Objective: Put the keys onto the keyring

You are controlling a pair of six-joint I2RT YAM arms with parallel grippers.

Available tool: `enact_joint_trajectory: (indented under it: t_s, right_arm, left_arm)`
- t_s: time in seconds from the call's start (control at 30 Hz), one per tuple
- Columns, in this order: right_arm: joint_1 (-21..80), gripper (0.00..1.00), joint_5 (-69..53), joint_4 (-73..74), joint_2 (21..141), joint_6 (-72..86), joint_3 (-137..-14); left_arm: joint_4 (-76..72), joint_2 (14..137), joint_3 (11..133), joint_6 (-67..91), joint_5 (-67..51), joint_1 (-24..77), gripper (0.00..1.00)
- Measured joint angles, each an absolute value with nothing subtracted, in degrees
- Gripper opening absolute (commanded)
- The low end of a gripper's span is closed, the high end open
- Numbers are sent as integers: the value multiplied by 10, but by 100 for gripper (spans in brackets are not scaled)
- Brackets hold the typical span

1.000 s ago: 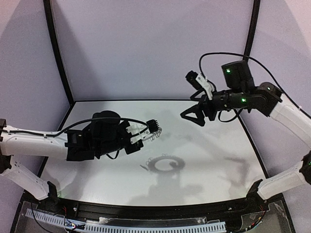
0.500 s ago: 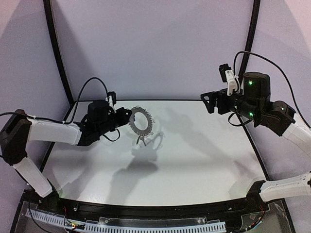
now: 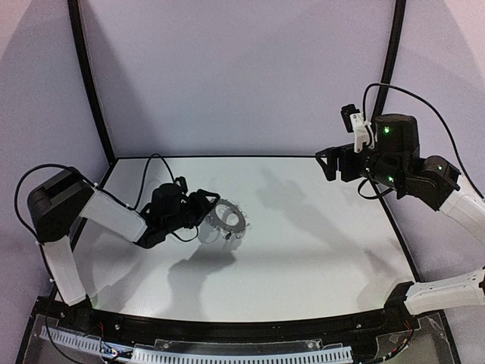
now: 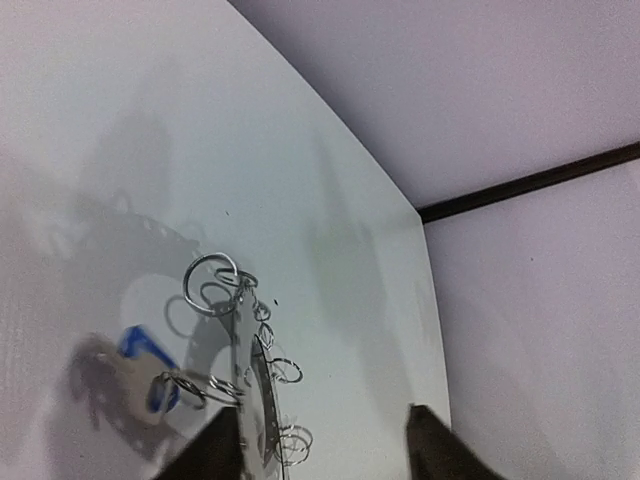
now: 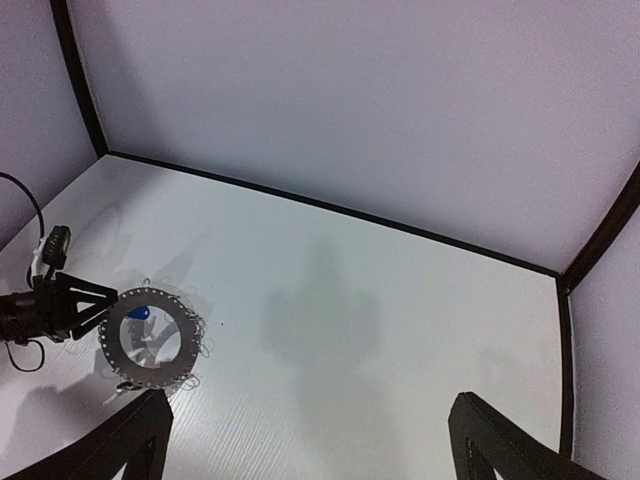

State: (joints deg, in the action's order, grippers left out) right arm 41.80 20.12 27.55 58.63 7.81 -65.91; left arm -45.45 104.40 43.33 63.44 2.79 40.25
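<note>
The keyring [image 3: 226, 219] is a dark grey ring with wire clips round its rim. It stands tilted, low over the white table, just in front of my left gripper [image 3: 208, 206]. In the left wrist view the keyring [image 4: 246, 372] shows edge-on beside the left finger [image 4: 214, 456], and the jaws stand wide apart. A key with a blue tag [image 4: 141, 368] hangs from one clip, and the tag [image 5: 138, 312] also shows in the right wrist view. I cannot make out a black-tagged key. My right gripper [image 3: 327, 162] hangs open, high at the right, with nothing in it.
Lilac walls with black corner posts [image 3: 89, 83] enclose the table [image 3: 318, 250]. The left arm's elbow [image 3: 53, 205] rises at the far left. A cable [image 3: 155, 171] loops above the left wrist.
The left gripper carried the keyring down from mid-air to the table surface, and its jaws have opened. The right arm drew back to the right earlier and has held still since.
</note>
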Motion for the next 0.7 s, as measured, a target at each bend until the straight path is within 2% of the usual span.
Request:
enact_joint_trajectory:
  t_s: [0.27, 0.5, 0.7]
  right_arm:
    - [395, 98, 197, 320, 585, 91, -669]
    - [304, 98, 149, 365, 625, 133, -670]
    - [230, 98, 119, 359, 650, 140, -651]
  left_arm:
    - [-368, 1046, 502, 578, 26, 434, 99]
    - [-59, 895, 605, 452, 164, 445, 99]
    - [109, 784, 560, 419, 268, 426, 99]
